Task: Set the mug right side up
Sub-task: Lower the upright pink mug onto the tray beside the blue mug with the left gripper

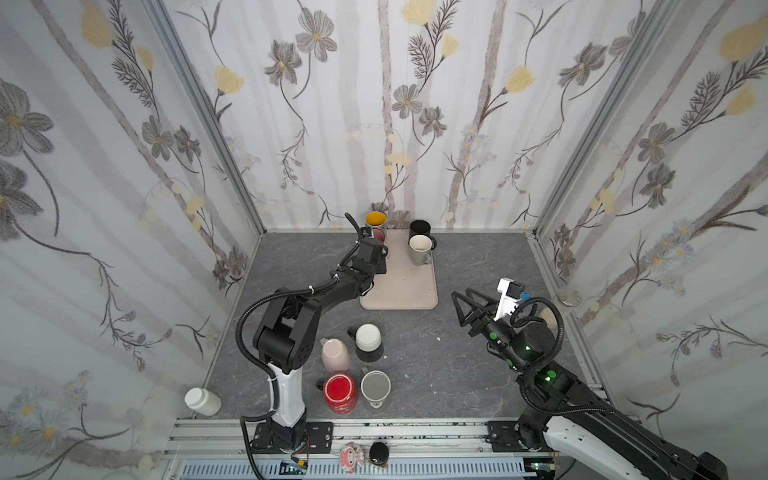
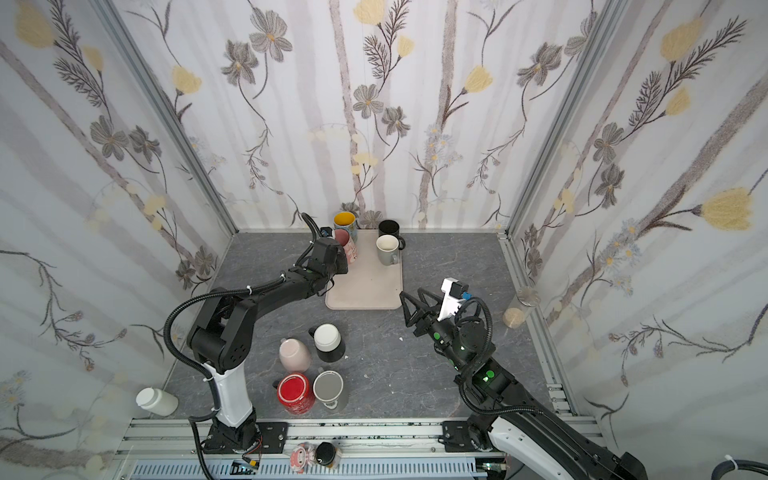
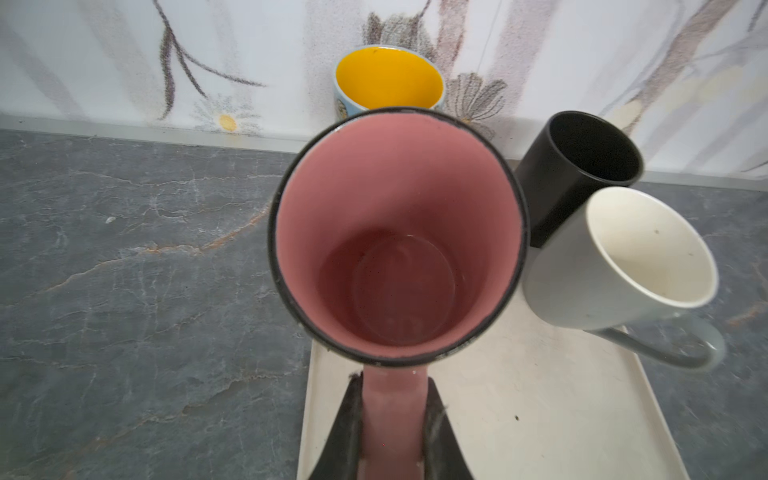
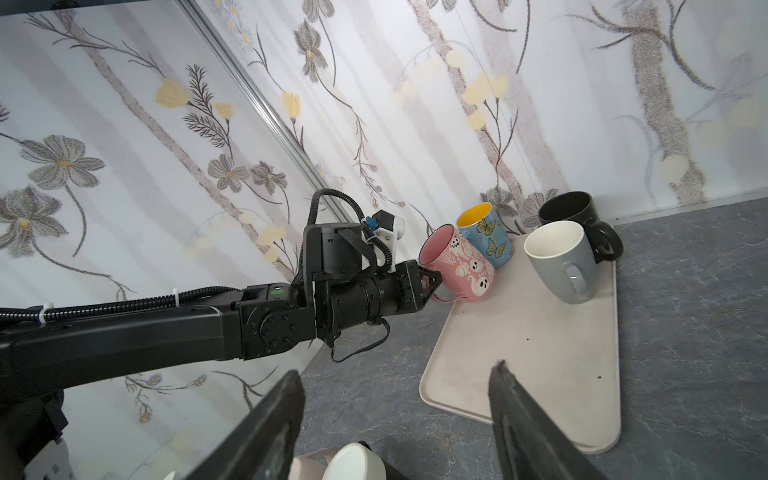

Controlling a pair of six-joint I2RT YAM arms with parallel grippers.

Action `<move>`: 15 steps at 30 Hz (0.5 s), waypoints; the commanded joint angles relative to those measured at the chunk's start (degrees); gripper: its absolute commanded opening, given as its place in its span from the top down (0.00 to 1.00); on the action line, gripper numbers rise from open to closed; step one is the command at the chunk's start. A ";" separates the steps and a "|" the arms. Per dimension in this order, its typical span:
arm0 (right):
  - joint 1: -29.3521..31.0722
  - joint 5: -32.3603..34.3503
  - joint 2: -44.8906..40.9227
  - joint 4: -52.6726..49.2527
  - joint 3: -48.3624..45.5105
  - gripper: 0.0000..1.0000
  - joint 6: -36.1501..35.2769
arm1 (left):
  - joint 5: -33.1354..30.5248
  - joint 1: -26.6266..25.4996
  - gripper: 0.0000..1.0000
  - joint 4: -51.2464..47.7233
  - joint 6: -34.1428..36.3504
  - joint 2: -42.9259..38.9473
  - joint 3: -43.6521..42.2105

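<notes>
The fingers (image 3: 353,428) of the left gripper (image 3: 392,432) are clamped on the handle (image 3: 392,399) of the pink mug (image 3: 399,232), one on each side of the strap. The mug is mouth up but leaning. It sits at the far left corner of the tray (image 3: 540,395), upper middle in both top views. I cannot tell whether its base is already down on the tray or just above it. The blue mug (image 4: 486,237) stands just behind it, close enough that the two may be touching, and the grey mug (image 3: 623,257) and black mug (image 3: 577,158) are near on the other side. The right gripper (image 1: 459,299) hangs with its fingers well apart and empty, right of centre in a top view and clear of the tray. The turn looks nearly finished, so the risks lie in setting down and letting go. A grip on the handle alone gives little hold against swing, so the mug could pivot between the pads. Released while leaning, it might rock over or knock the blue mug. The base also looks close to the tray's raised edge, and landing half on that lip would leave it wobbling. A finger catching inside the handle loop on the way out could drag it over.
</notes>
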 commanded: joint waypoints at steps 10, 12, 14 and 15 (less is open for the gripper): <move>-1.35 1.02 -2.20 -1.58 -0.70 0.30 -0.13 | -5.94 0.48 1.00 -4.96 2.52 6.71 9.51; -1.46 1.03 -2.31 -1.57 -0.85 0.30 0.11 | -6.66 0.48 1.00 -6.40 2.17 7.51 10.62; -1.55 1.03 -2.26 -1.48 -0.94 0.30 0.22 | -6.34 0.46 1.00 -6.79 1.93 7.85 10.91; -1.55 1.10 -2.23 -1.53 -0.88 0.30 0.21 | -6.42 0.48 1.00 -7.16 1.52 7.96 11.10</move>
